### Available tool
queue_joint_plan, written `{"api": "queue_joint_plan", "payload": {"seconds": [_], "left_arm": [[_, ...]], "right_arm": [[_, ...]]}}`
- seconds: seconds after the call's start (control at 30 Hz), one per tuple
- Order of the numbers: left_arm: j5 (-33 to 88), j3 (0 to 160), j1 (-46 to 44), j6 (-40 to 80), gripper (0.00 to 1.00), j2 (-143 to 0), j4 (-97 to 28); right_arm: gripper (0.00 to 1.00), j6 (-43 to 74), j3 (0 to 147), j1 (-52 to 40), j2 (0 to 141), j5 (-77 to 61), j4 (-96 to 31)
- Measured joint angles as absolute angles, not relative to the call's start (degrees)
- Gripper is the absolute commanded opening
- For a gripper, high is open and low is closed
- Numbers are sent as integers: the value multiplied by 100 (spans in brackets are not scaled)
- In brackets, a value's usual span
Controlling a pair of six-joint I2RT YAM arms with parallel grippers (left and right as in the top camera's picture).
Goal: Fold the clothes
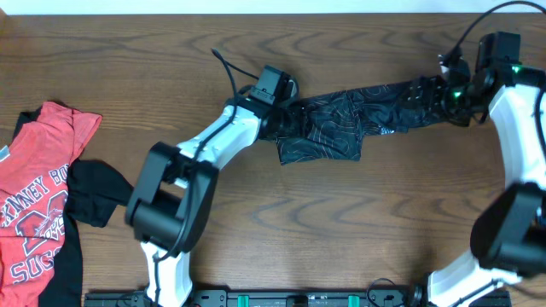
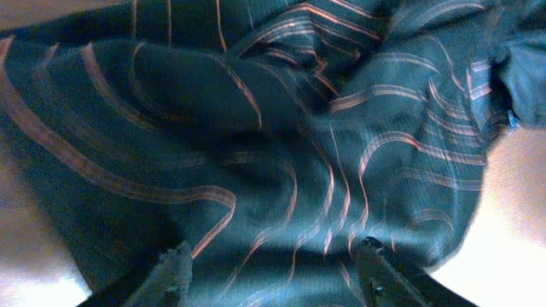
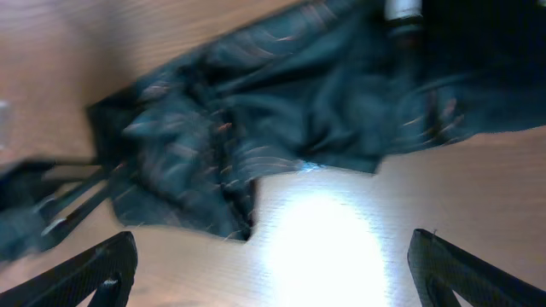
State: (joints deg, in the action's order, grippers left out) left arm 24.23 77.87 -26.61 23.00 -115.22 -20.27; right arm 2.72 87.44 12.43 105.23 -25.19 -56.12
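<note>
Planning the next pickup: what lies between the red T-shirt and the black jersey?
In the overhead view, a dark garment beside the red T-shirt, then the left arm over bare table, before the black jersey.

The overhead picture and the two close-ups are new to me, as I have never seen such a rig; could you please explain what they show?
The overhead view looks down on a wooden table with two white-and-black robot arms, the left arm and the right arm. Each carries a small camera at its wrist. Those cameras give the two close-ups, with that arm's own fingers at the bottom edge. A black jersey with thin orange lines lies bunched between the arms. At the table's left edge lie a red T-shirt with white lettering and a dark garment beside it. The left fingers stand apart against the jersey; whether they pinch it is not clear. The right fingers are wide open over bare wood and hold nothing.
</note>
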Motion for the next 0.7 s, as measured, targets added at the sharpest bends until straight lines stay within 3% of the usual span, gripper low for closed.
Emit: {"api": "queue_joint_plan", "payload": {"seconds": [0.4,0.7], "left_arm": [[2475,7795,-2565,1944,68,-10759,-2947],[2491,7795,-2565,1940,68,-10759,-3472]], "right_arm": [[99,-16,10503,2746,12748,-2853,-5616],[99,-449,11297,2939,13808,-2978,-5288]]}}
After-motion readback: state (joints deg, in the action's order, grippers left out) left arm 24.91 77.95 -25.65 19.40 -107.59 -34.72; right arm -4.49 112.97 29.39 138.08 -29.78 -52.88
